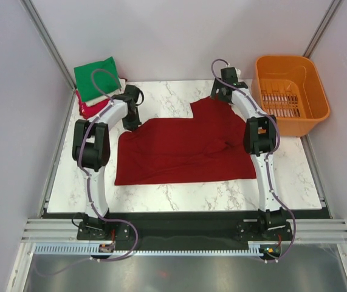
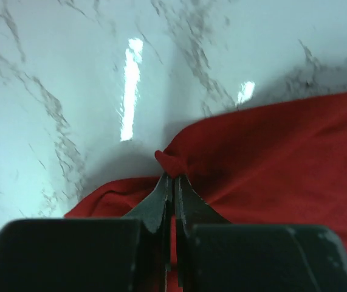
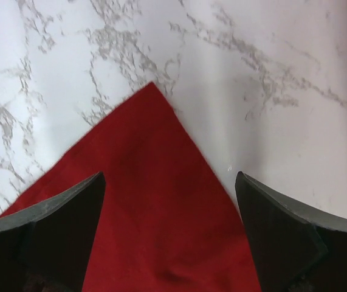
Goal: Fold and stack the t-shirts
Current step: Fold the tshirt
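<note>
At the middle of the marble table (image 1: 179, 194), your dark red t-shirt (image 1: 185, 152) lay spread open and mostly flat, with its near hem running roughly parallel to the table's front edge. A narrower part of it reached toward the far right. Some creases showed near the right arm.

Your left gripper (image 1: 133, 121) was down at the shirt's far-left corner. From the left wrist camera, the left gripper (image 2: 173, 182) had its fingers (image 2: 158, 204) pressed together on the dark red t-shirt (image 2: 282, 164). They were pinching a small bunched nub of cloth that stuck out just past the tips. Folds ran back from that nub across the fabric, and bare marble lay beyond it.

Your right gripper (image 1: 223, 91) was over the far-right part of the shirt. In the right wrist view, the right gripper (image 3: 168, 179) had its fingers (image 3: 58, 225) spread wide apart. A pointed corner of the dark red t-shirt (image 3: 155, 219) lay flat on the marble between them. You could not tell from these views whether the fingertips touched the cloth or the table.

At the far-left corner of the table sat a stack of folded t-shirts (image 1: 94, 94), well apart from the spread shirt. A green t-shirt (image 1: 97, 78) was on top, with a white layer and a pink-red layer showing at the edges under it. An orange basket (image 1: 310, 121) stood at the far right, on the marble's corner.
</note>
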Controlling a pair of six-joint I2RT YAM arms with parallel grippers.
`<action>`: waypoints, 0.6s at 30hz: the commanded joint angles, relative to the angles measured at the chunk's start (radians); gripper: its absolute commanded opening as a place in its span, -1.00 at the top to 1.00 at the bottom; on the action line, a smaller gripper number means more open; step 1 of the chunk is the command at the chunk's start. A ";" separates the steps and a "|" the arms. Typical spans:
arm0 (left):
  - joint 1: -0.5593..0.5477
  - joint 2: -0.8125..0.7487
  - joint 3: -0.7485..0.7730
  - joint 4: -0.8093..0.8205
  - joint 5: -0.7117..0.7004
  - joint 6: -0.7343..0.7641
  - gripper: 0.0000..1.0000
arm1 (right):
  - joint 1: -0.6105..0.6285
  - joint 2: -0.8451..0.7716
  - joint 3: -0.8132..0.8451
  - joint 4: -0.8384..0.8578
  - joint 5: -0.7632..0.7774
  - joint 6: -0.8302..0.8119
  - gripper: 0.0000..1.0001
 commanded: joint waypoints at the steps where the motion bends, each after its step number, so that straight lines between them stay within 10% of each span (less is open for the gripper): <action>1: -0.010 -0.089 -0.035 -0.009 0.035 -0.031 0.95 | 0.017 0.023 0.086 0.035 0.085 -0.037 -0.93; 8: -0.010 -0.127 -0.081 -0.010 0.010 -0.041 0.95 | 0.015 0.123 0.139 0.046 -0.027 0.015 -0.88; 18: 0.004 -0.114 -0.019 -0.047 0.023 -0.025 0.95 | 0.009 0.137 0.116 0.135 -0.021 0.049 0.29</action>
